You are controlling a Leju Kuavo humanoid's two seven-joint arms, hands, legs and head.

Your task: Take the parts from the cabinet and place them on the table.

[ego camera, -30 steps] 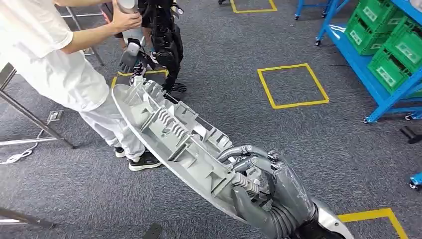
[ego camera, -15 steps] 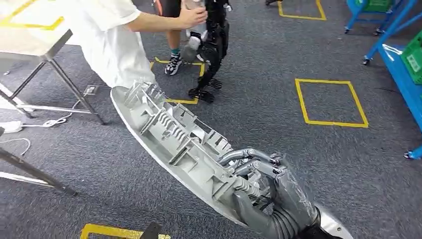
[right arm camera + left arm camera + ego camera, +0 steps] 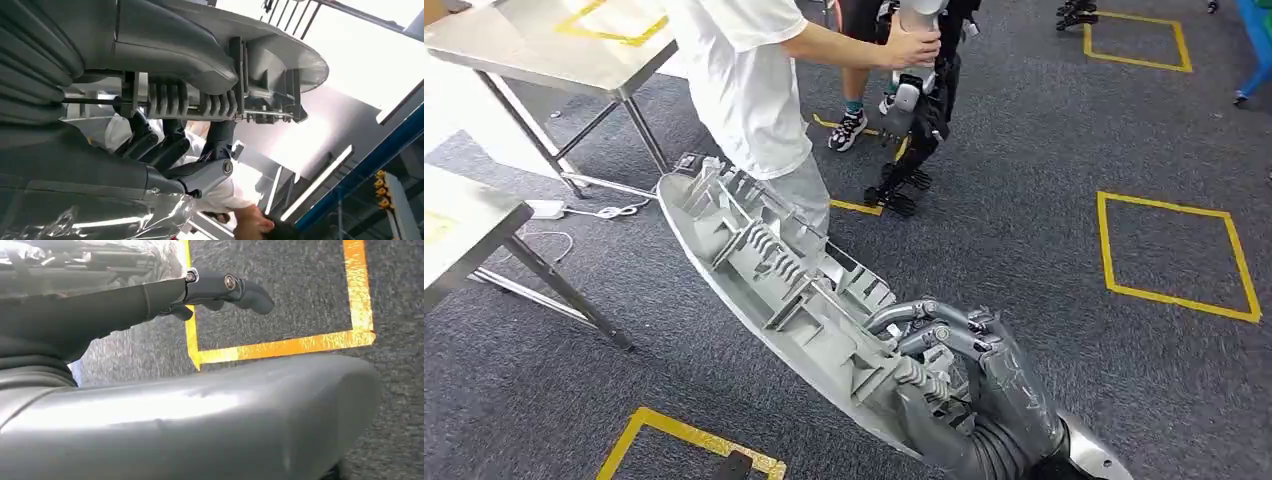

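The right robot hand (image 3: 954, 370) grips one long grey ribbed plastic part (image 3: 774, 280) above the carpet, fingers wrapped around its near end; the left robot hand (image 3: 220, 287) hangs with fingers curled on nothing. Beyond, one person (image 3: 744, 80) touches another robot (image 3: 919, 110) beside two metal desks (image 3: 564, 50).

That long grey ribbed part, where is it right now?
In the head view the grey ribbed part is held in the right hand, stretching over the carpet toward the person in white beside the metal tables.
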